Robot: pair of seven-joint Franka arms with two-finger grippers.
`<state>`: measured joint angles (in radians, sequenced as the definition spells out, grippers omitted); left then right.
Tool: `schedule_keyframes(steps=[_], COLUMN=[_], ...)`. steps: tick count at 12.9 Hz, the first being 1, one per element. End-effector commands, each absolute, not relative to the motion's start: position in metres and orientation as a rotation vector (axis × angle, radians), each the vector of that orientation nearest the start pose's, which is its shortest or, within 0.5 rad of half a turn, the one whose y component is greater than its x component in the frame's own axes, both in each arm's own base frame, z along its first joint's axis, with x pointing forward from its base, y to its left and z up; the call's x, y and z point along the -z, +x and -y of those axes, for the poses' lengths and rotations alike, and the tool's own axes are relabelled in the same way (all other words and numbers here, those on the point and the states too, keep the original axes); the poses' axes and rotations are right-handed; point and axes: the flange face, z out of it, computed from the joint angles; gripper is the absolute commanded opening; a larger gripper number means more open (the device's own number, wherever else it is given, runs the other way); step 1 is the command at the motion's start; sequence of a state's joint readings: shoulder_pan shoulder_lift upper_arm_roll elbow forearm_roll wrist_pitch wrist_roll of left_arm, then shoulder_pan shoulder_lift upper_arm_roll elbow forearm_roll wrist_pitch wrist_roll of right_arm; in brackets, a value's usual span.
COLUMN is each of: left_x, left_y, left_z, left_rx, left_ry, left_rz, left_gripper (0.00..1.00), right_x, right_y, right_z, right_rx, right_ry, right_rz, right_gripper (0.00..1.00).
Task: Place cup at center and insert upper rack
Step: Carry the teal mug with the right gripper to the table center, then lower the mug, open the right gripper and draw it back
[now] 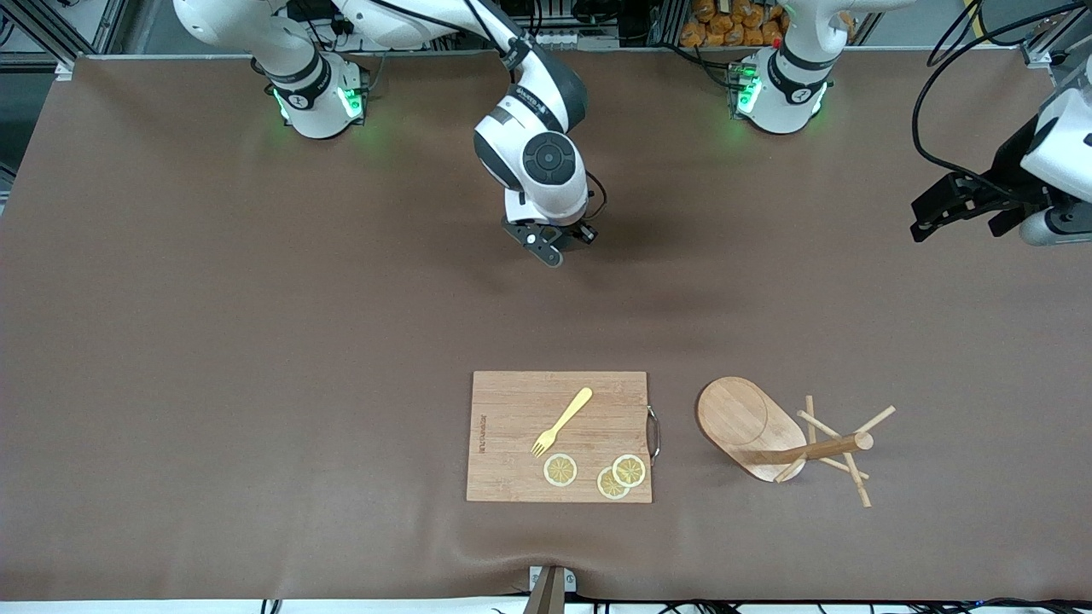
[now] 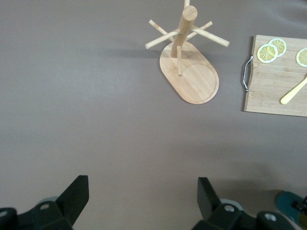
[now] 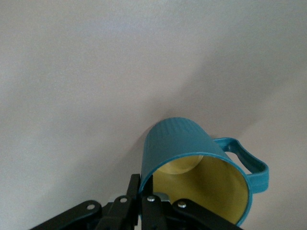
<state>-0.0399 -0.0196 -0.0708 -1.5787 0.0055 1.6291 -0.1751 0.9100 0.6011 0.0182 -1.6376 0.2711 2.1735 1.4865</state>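
Gripping the cup (image 3: 196, 167) by its rim, one finger inside the yellow interior, the right gripper (image 1: 550, 241) hangs over the table's middle, farther from the front camera than the cutting board (image 1: 512, 401). The thin rim hold risks the cup twisting or tipping on release. The left gripper (image 1: 960, 209) waits, fingers spread and empty, at the left arm's end. The upper rack (image 1: 751, 422) stands beside the board; its splayed pegs could snag a finger and topple it.
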Motion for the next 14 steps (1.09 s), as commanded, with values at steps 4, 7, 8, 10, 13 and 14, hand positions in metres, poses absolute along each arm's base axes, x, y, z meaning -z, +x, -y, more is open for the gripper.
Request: schedule_keyframes(steps=[4,7,8,10,13,14], left_x=[-0.647,-0.645,-0.647,-0.648,-0.65,-0.652], left_y=[0.537,0.538,0.538,0.539,0.534,0.53], left_z=[0.064,0.065,0.065,0.066,0.084,0.089], left_rx=[0.11,0.106,0.113,0.118,0.115,0.092], left_ry=[-3.136,-3.131,-3.132,-3.131,-3.128,-3.124], left_rz=[0.101,0.098,0.098,0.096,0.055,0.096], left_gripper=[1.0,1.0,1.0,1.0,1.0,1.0], right_x=[-0.248,-0.249,-0.252,-0.265,-0.317,-0.341], right_y=[0.394,0.389,0.389,0.392,0.406,0.419], right_z=[-0.547,-0.552,-0.553,-0.552,-0.537,-0.52], right_rx=[-0.365,-0.346,-0.324,-0.312,-0.306,-0.307], right_ry=[-2.888,-2.9,-2.912,-2.918,-2.932,-2.934], right_rz=[-1.124,-1.091,-1.067,-1.024,-0.903,-0.872], right_gripper=[0.05,1.0,1.0,1.0,1.0,1.0])
